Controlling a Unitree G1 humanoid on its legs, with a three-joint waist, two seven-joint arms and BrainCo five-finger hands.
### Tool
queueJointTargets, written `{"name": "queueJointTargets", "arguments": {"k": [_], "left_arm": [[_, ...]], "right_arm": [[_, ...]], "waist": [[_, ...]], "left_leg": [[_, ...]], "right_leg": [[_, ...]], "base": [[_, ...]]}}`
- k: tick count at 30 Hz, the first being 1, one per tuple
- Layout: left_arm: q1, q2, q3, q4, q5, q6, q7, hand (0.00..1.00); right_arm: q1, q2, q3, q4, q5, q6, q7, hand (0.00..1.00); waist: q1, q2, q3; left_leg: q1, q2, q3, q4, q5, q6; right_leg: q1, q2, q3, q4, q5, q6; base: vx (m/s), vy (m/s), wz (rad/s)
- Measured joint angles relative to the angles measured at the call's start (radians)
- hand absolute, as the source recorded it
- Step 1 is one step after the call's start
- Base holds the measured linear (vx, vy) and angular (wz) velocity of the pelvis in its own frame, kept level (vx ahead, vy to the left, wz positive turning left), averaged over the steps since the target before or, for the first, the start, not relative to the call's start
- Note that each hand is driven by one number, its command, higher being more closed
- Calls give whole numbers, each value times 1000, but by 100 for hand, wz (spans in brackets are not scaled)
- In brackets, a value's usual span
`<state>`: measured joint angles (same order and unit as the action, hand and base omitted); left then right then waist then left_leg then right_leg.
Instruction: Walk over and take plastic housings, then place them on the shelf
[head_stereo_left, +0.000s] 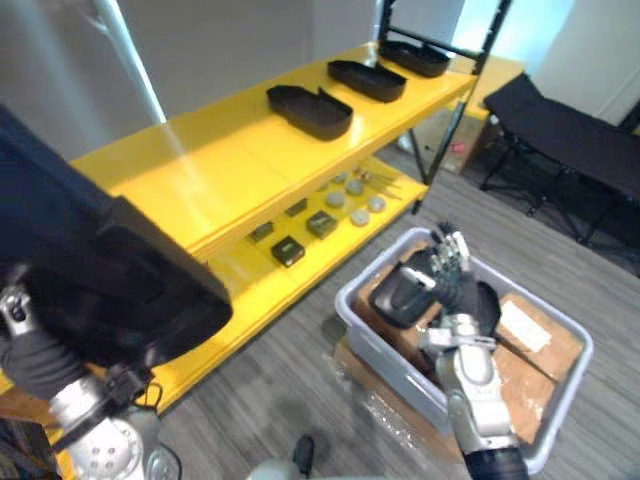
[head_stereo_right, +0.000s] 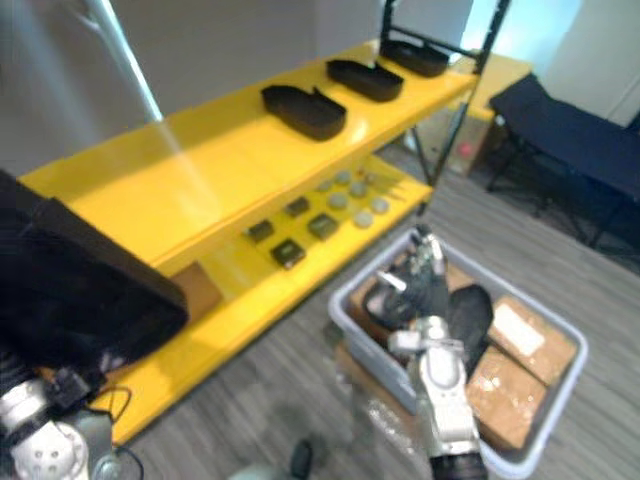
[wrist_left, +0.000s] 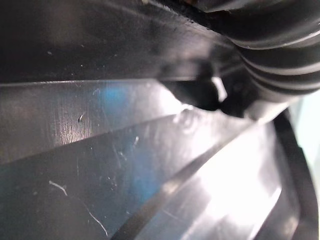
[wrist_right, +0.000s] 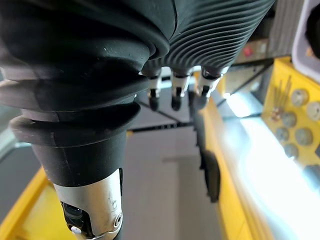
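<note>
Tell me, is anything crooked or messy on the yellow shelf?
Nothing stands out. Three black housings lie flat in a tidy row on the yellow shelf, and the grey bin beside it sits upright.

Glossy yellow shelf (head_stereo_left: 220, 165), matt black plastic housings (head_stereo_left: 310, 110), smooth grey plastic bin (head_stereo_left: 345, 300), matt brown cardboard boxes (head_stereo_left: 545, 350)

The right arm (head_stereo_left: 480, 400) reaches forward from the lower right, forearm nearly straight. The right hand (head_stereo_left: 455, 280) is held low ahead, its fingers (wrist_right: 175, 95) straight in a loose row. The left hand (head_stereo_left: 40, 362) sits low at the left, ribbed wrist cover showing.
</note>
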<state>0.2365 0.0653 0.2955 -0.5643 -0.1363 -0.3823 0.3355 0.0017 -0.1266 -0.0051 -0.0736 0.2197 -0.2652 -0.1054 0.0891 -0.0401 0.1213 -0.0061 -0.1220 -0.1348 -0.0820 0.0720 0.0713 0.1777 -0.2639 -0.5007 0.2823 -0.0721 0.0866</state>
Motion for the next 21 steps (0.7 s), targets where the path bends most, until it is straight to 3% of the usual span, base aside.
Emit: {"name": "queueJointTargets", "arguments": {"k": [1,3,6,8,15,21], "left_arm": [[-28,25,-17,29,1,-11,-9,100],[-49,40,-37,74,-1,-15,-15,100],[-40,36,-41,123,-2,-14,-12,100],[-38,32,-68,124,-1,-10,-17,100],[21,-9,-80,113,-3,-10,-32,100],[94,-45,-71,92,-4,-11,-30,100]], "right_arm": [[2,-2,-22,-2,-1,-3,0,0],[6,-10,-32,-7,-3,-7,2,0],[-4,-18,-33,-14,-2,-22,32,0],[-10,-32,-33,-22,-2,-21,41,0],[10,-28,-57,-39,2,-22,43,0],[69,1,-56,-43,3,-24,95,0]], "waist": [[-7,-1,-1],[-13,-3,-2],[-1,-21,0],[6,-5,13],[-7,22,30],[-22,40,45]], "left_leg": [[2,0,-43,0,2,-1],[3,-1,-56,0,8,-3],[-30,-32,-33,47,-1,-15],[-71,-24,23,103,-11,-30],[-57,42,102,129,-52,-57],[-51,60,175,151,-60,-53]], "right_leg": [[-11,15,66,37,-53,-34],[-16,39,93,32,-104,-30],[-17,42,92,-81,-99,-22],[-2,57,102,-142,-84,4],[21,109,148,-153,-94,-3],[21,103,152,-123,-143,-9]], "base": [[104,-79,100],[81,-80,69],[16,-92,14],[-16,-73,0],[-102,-79,-19],[-118,-18,-10]]}}
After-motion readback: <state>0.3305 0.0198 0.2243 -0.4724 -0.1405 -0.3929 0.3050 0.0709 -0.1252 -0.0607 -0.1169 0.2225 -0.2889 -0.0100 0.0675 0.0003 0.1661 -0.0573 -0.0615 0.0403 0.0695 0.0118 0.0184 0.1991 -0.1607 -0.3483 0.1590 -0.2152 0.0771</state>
